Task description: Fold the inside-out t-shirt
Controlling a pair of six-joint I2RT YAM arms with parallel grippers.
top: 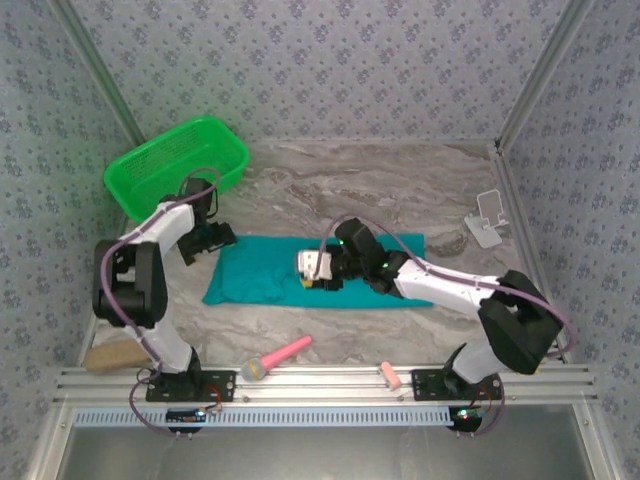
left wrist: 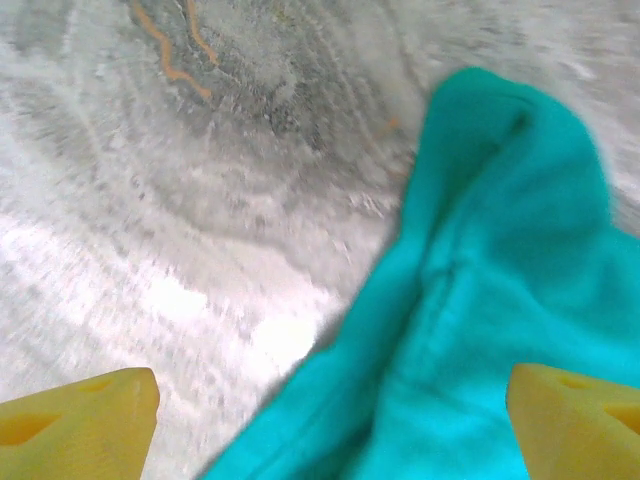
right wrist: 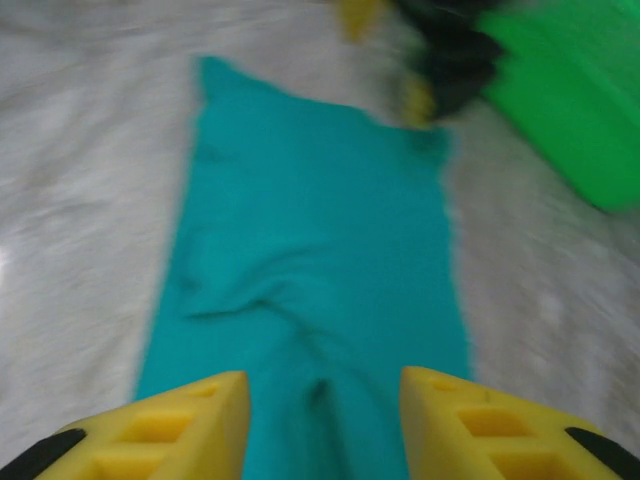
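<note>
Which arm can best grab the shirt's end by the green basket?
Probably left: the left gripper, open, sits at that end of the t-shirt; the right gripper is over its middle.

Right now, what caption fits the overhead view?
Teal t-shirt in a long strip, left hand at its corner, right hand above it.

1. My left arm [top: 165, 232]: white shell links, black joint housings, rounded block shapes.
2. My right arm [top: 440, 285]: same white links, with a large black housing at the elbow.
3. Cable [top: 193, 172]: thin, purple-grey, looping along the outside of each arm.
4. Base mounts [top: 185, 385]: black, one under each arm.
5. Left gripper [left wrist: 325, 420]: fingers [left wrist: 80, 420] yellow, wedge-shaped, each with a shallow recess.
6. Right gripper [right wrist: 325, 420]: fingers [right wrist: 180, 425] yellow with moulded square pockets and black patches at the outer lower corners.
</note>
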